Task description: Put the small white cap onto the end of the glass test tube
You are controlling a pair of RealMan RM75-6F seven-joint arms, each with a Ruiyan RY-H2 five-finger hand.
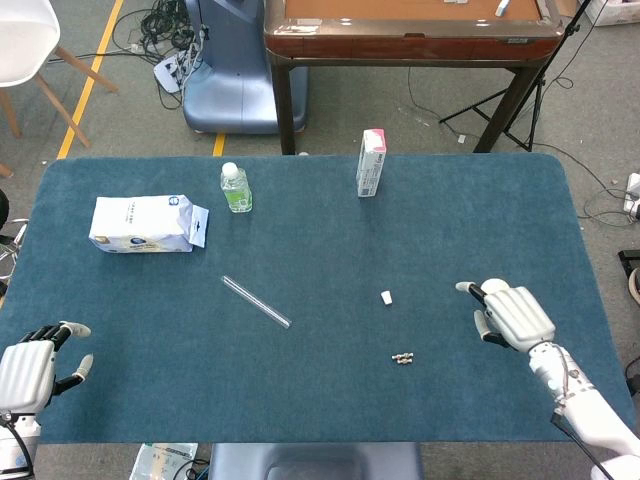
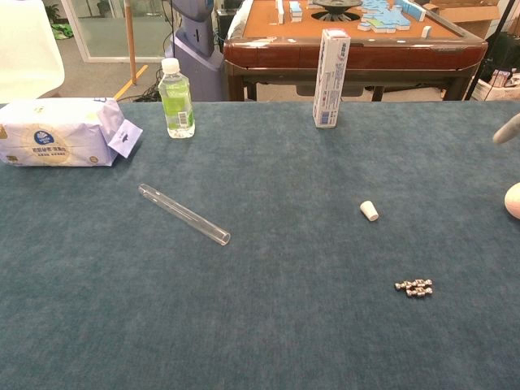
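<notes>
The glass test tube [image 1: 256, 301] [image 2: 184, 214] lies diagonally on the blue table left of centre. Right of centre, well apart from the tube, lies the small white cap [image 1: 386, 296] [image 2: 369, 210]. My right hand [image 1: 512, 313] hovers to the right of the cap with fingers apart and nothing in them; the chest view shows only one fingertip [image 2: 506, 128] at the right edge. At the near left corner of the table my left hand [image 1: 30, 370] is empty with its fingers apart, far from the tube.
A pale ball [image 2: 513, 200] sits at the right edge, hidden under my right hand in the head view. A small metal piece [image 1: 403, 357] lies near the cap. At the back are a tissue pack [image 1: 145, 223], a green bottle [image 1: 236, 187] and an upright box [image 1: 371, 162].
</notes>
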